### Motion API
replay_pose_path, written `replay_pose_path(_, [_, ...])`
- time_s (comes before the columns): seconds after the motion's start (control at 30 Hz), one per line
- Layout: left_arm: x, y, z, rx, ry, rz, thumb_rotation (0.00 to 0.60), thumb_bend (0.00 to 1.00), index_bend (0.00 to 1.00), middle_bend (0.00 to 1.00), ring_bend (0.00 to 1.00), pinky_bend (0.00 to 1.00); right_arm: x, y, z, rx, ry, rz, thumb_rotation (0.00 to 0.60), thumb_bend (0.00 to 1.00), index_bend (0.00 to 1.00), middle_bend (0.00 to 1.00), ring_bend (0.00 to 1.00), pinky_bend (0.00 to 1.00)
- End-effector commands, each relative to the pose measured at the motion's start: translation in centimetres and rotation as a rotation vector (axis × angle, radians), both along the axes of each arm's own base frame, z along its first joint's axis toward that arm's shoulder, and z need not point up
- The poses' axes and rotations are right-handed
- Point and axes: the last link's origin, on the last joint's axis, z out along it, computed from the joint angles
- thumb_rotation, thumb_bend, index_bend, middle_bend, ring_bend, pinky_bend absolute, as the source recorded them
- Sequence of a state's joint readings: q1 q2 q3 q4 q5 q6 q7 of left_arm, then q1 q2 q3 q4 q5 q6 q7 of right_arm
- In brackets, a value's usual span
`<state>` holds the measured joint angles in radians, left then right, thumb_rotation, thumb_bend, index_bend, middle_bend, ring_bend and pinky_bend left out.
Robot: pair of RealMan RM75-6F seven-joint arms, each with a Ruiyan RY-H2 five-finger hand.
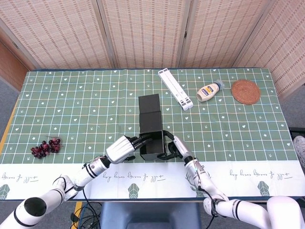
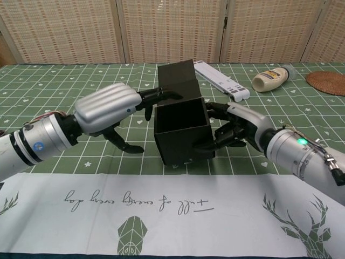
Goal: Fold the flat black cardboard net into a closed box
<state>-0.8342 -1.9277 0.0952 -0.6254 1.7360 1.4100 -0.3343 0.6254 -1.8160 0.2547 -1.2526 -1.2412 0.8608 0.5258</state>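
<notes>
Partly folded black cardboard box (image 2: 180, 132) standing open-topped near the front edge of the worktop (image 1: 71, 109), its lid flaps (image 1: 149, 110) extending rearward. Left hand (image 2: 108, 110) presses the box's left side, fingertips (image 2: 161, 94) over the rim; right hand (image 2: 240, 127) grips the right wall. Behind: white folding stand (image 1: 175, 88), mayonnaise bottle (image 1: 208, 91), woven coaster (image 1: 245, 91). Grapes (image 1: 46, 147) lie far left.

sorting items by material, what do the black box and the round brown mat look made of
Black box: likely matte cardboard, with thin flat panels, sharp fold lines and no shine. Round brown mat: apparently woven plant fibre such as rattan or straw, with concentric ridges and a dull tan-brown surface; the exact fibre cannot be told.
</notes>
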Motion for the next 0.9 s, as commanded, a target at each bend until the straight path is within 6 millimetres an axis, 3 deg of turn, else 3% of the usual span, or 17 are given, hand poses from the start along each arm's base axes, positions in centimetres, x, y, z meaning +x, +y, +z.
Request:
replay_pose_path(0.03, [-0.7, 0.1, 1.1, 0.012, -0.026, 0.039, 0.600, 0.13, 0.03, 0.10, 0.43, 0.82, -0.1, -0.4, 0.1, -0.007, 0.002, -0.007, 0.600, 0.23, 0.29, 0.45, 0.84, 1.00])
replay_pose_path(0.37, [-2.9, -0.3, 3.8, 0.038, -0.050, 0.104, 0.600, 0.13, 0.02, 0.10, 0.43, 0.82, 1.0, -2.6, -1.4, -0.006, 0.011, -0.023, 0.600, 0.22, 0.29, 0.39, 0.84, 1.00])
replay_pose_path(0.47, [-3.6, -0.6, 4.4, 0.023, -0.073, 0.142, 0.600, 0.13, 0.02, 0.09, 0.43, 0.82, 1.4, -2.9, -1.9, 0.007, 0.016, -0.015, 0.600, 0.20, 0.17, 0.31, 0.83, 1.00])
replay_pose_path(0.57, [-4.2, -1.0, 5.0, -0.011, -0.109, 0.200, 0.600, 0.13, 0.02, 0.09, 0.43, 0.82, 1.4, -2.5, -2.2, 0.026, 0.032, 0.009, 0.600, 0.18, 0.03, 0.21, 0.80, 1.00])
replay_pose_path(0.63, [-4.5, -1.2, 5.3, -0.035, -0.123, 0.241, 0.600, 0.13, 0.01, 0.09, 0.43, 0.82, 1.2, -1.9, -2.2, 0.038, 0.038, 0.019, 0.600, 0.18, 0.00, 0.16, 0.78, 1.00])
replay_pose_path(0.73, [-4.6, -1.4, 5.6, -0.062, -0.133, 0.280, 0.600, 0.13, 0.01, 0.08, 0.44, 0.82, 0.9, -1.3, -2.1, 0.062, 0.042, 0.018, 0.600, 0.18, 0.00, 0.11, 0.75, 1.00])
replay_pose_path(0.8, [-4.6, -1.7, 5.7, -0.081, -0.139, 0.304, 0.600, 0.13, 0.00, 0.07, 0.55, 0.82, 0.6, -1.0, -1.8, 0.075, 0.052, 0.018, 0.600, 0.18, 0.00, 0.09, 0.73, 1.00])
replay_pose_path(0.9, [-4.4, -2.0, 5.8, -0.118, -0.153, 0.342, 0.600, 0.13, 0.00, 0.06, 0.49, 0.82, 0.3, -0.3, -1.4, 0.089, 0.069, 0.021, 0.600, 0.17, 0.00, 0.05, 0.70, 1.00])
